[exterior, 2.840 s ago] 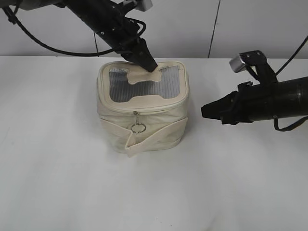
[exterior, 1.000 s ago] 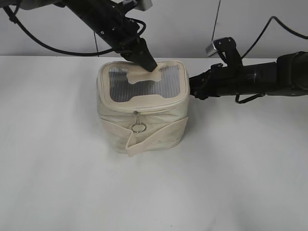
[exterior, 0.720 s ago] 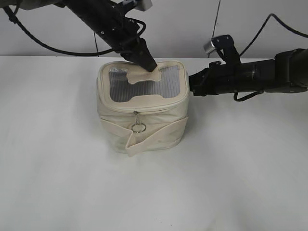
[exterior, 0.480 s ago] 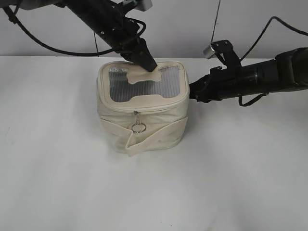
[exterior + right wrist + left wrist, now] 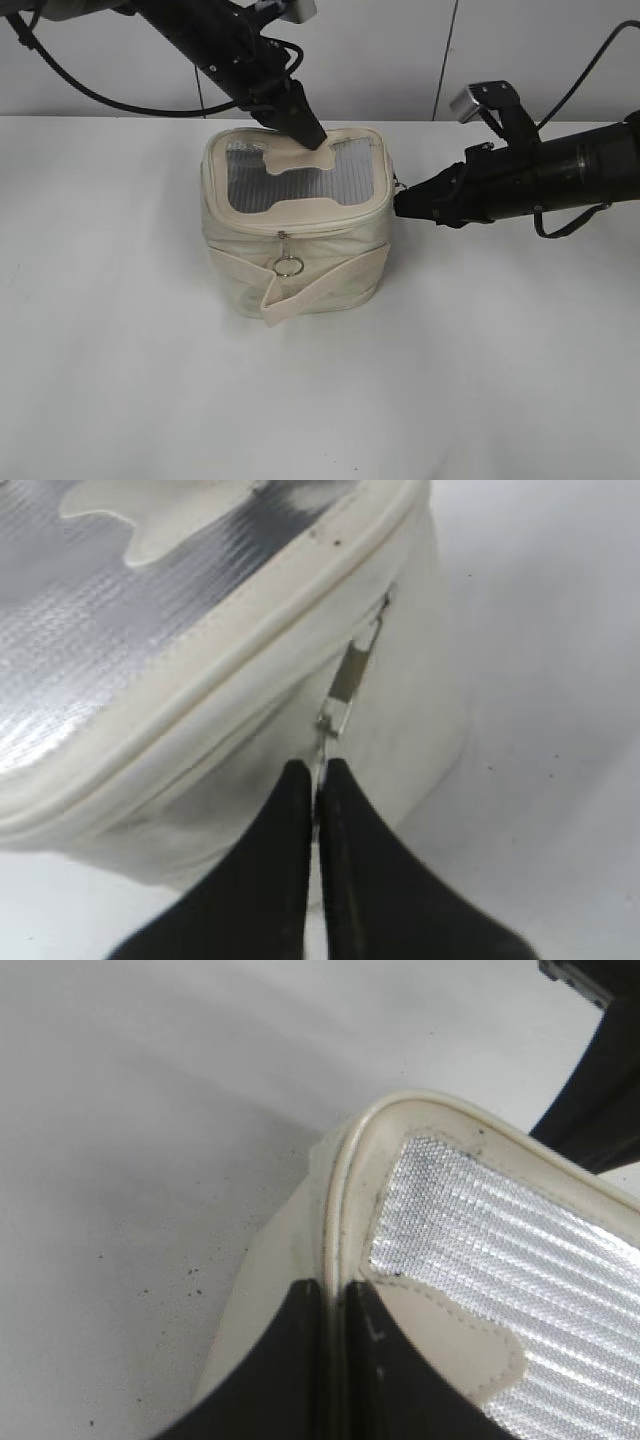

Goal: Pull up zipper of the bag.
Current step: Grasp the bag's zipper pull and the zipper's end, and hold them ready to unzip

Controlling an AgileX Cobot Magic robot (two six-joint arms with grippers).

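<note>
The cream bag [image 5: 318, 270] with a grey mesh top stands mid-table. Its zipper [image 5: 310, 226] runs along the top rim, and a slider with a ring pull [image 5: 288, 265] hangs at the front. My left gripper [image 5: 312, 136] is shut on the bag's rear top rim [image 5: 345, 1190], its tips [image 5: 331, 1295] pinching the piping. My right gripper [image 5: 398, 204] is at the bag's right side. In the right wrist view its tips [image 5: 318, 772] are shut on the end of a second silver zipper pull [image 5: 350, 675], which hangs from the track on the bag's wall [image 5: 230, 770].
The white table [image 5: 480, 360] stretches all round the bag. A pale wall [image 5: 400, 50] stands behind it. The bag's cream strap [image 5: 300, 290] wraps across its front and sticks out at the lower front.
My right arm swung in from the right to the bag's right side and its gripper closed on the side zipper pull. The arm then drew slightly back to the right. The left gripper stayed put.
</note>
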